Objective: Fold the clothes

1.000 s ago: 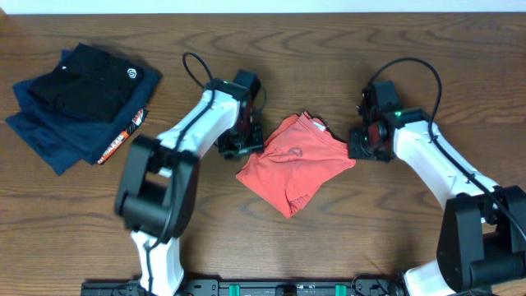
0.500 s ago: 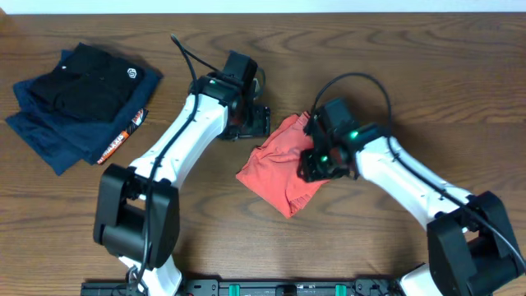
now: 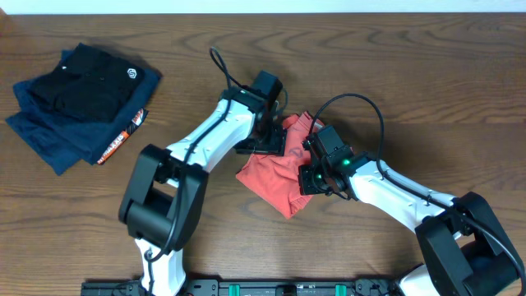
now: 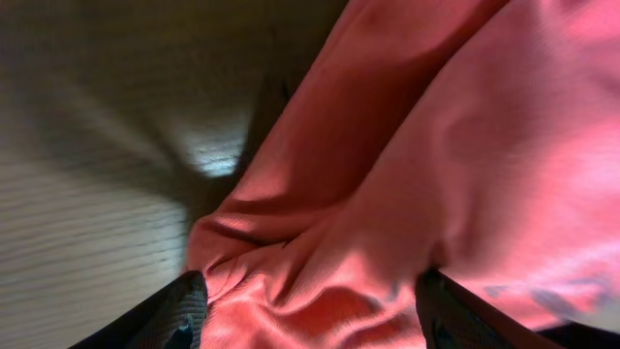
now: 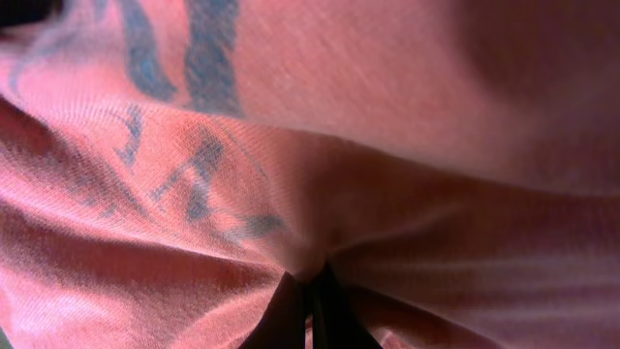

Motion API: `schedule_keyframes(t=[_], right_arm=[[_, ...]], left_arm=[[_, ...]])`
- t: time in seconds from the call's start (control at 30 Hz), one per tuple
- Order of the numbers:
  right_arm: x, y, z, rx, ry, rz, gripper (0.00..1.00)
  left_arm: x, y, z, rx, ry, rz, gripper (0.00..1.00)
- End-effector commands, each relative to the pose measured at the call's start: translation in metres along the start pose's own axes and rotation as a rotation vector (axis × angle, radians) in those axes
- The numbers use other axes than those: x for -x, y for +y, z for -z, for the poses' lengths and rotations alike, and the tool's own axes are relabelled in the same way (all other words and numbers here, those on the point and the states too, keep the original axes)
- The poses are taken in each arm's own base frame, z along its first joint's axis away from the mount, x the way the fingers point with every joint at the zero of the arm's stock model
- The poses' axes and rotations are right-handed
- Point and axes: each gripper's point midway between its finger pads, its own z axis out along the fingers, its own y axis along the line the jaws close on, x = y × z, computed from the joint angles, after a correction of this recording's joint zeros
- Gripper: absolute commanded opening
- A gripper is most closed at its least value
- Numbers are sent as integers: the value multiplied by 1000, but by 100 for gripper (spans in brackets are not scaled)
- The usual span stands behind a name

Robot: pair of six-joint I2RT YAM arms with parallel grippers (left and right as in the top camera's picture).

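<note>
The clothes, a coral-red T-shirt [image 3: 265,178], lie crumpled in the middle of the table. My left gripper [image 3: 269,141] sits low over the shirt's upper left edge. In the left wrist view it [image 4: 310,302] is open, its dark fingers [image 4: 182,312] standing wide on either side of a wrinkled ridge of the shirt [image 4: 436,145]. My right gripper [image 3: 311,178] is on the shirt's right side. In the right wrist view it [image 5: 315,291] is shut on a pinched fold of the shirt [image 5: 407,107], with blurred navy lettering [image 5: 208,58] just beyond.
A stack of folded navy and black garments [image 3: 78,94] with a white round logo lies at the far left, an orange label strip [image 3: 123,136] at its edge. Bare wooden table [image 3: 427,82] surrounds the shirt. Black cables loop above both wrists.
My right gripper has closed on a fold of the shirt and shifted slightly left. My left gripper has moved right, onto the shirt's upper left edge.
</note>
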Motion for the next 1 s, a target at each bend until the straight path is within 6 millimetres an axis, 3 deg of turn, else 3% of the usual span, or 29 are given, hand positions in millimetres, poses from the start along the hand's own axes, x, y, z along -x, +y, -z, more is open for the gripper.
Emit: schedule_keyframes(t=[0.0,0.1,0.27,0.53,0.77,0.87,0.97], right_arm=[[-13,-10,4,-44,40,-34,1],[-16,-21,23,-97,63,-67,1],[-25,-63,50,-279,82,-167,1],[-39,-78,54,-339,130,-199,1],[-51,-110,60,-509,110,-246,1],[-52,-111,59,-513,111,-248,1],[-52,-111,60,-514,111,-248,1]], left_arm=[[-10,5,-15,25,46,-8,70],[-12,6,-17,29,55,-6,70],[-13,6,-18,29,58,-5,70],[-25,5,-26,40,85,12,70],[-43,-4,-38,50,114,-5,69],[-39,-6,-33,43,96,-4,69],[-24,-9,-14,17,35,2,69]])
